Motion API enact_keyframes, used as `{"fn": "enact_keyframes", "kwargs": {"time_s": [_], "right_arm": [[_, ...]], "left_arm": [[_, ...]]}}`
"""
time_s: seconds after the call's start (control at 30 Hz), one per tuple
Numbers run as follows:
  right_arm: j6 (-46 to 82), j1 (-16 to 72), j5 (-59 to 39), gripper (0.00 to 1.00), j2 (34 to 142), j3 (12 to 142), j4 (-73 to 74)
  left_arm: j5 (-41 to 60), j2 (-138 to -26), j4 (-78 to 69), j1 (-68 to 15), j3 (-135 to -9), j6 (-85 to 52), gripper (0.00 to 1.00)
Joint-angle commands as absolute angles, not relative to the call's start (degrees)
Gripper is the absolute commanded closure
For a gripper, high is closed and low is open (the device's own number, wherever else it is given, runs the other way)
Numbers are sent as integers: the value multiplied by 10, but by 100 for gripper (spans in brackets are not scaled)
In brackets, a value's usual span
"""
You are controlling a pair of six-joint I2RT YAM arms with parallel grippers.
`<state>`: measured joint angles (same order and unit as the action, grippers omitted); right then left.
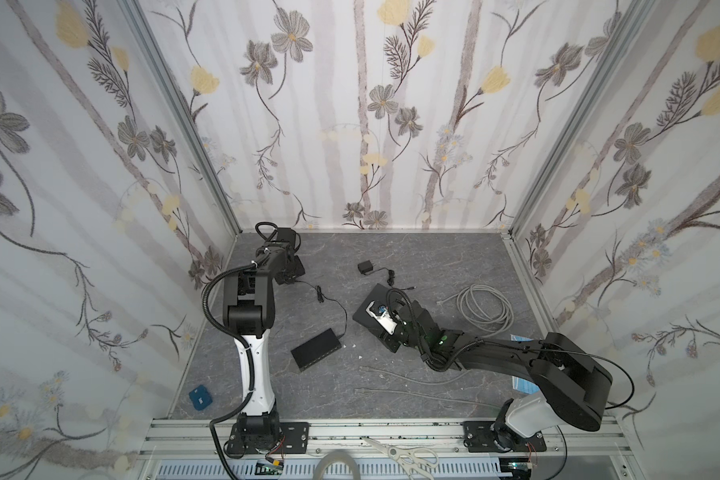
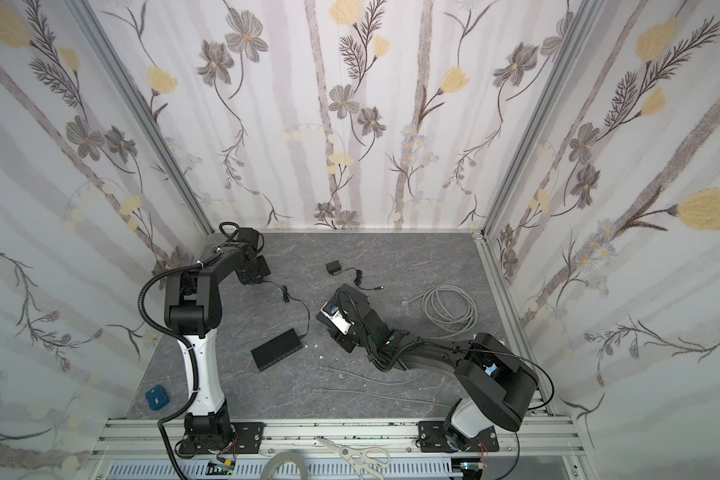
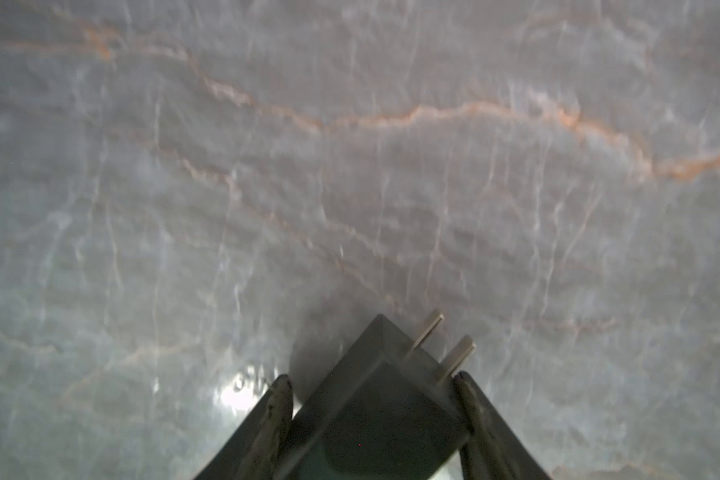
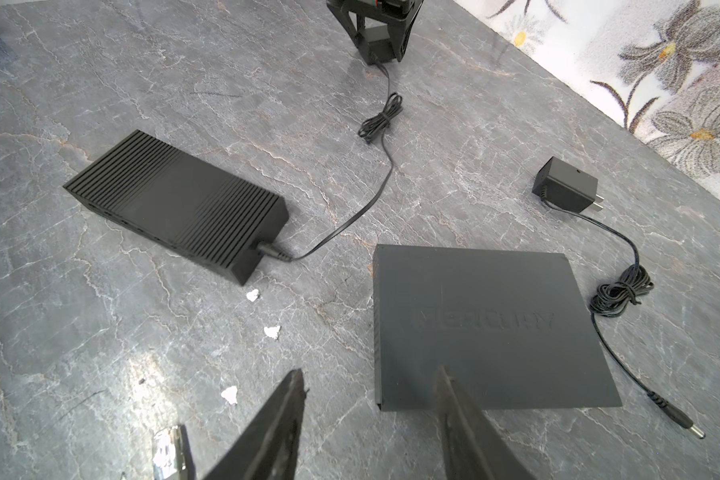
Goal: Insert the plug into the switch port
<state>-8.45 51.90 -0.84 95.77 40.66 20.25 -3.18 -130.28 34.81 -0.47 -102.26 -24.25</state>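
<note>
Left tool [image 3: 371,378] is clenched on a black adapter [image 3: 375,415], whose prongs stand clear of the fingers. Both wrist views show the grip; in both top views the grasp cannot be made out. Right tool [image 4: 370,372] stands released, holding nothing, above one edge of the flat switch [image 4: 487,324].

On the grey worktop [image 4: 100,353] the ribbed switch [image 4: 175,203] lies apart from the flat one. A plug [image 4: 272,251] is already seated in its end, and its cord leads to the held adapter. A second adapter [image 4: 566,189] lies beyond the flat switch. Its loose plug [image 4: 682,420] rests on the worktop just beside that switch — plain in the right wrist view, while in a top view the loose plug [image 1: 412,287] is a mere speck.
</note>
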Motion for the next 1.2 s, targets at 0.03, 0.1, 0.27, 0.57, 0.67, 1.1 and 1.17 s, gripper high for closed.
{"fn": "enact_keyframes", "kwargs": {"time_s": [0.03, 0.1, 0.27, 0.57, 0.67, 1.1, 1.17], "right_arm": [[-83, 519, 3, 48, 951, 404, 214], [-83, 519, 6, 48, 950, 403, 214], [-84, 519, 10, 48, 948, 399, 217], [-86, 518, 4, 48, 956, 402, 216], [-86, 519, 3, 48, 957, 403, 215], [-88, 519, 2, 48, 960, 404, 214], [-88, 519, 0, 48, 962, 406, 214]], "left_arm": [[6, -1356, 435, 25, -1111, -270, 45], [7, -1376, 451, 36, -1147, -273, 45], [-14, -1444, 534, 59, -1272, -264, 45], [-33, -1468, 585, 108, -1347, -272, 40], [-38, -1490, 618, 119, -1393, -263, 39], [16, -1495, 629, 122, -1416, -262, 25], [41, -1467, 616, 113, -1400, -259, 17]]}}
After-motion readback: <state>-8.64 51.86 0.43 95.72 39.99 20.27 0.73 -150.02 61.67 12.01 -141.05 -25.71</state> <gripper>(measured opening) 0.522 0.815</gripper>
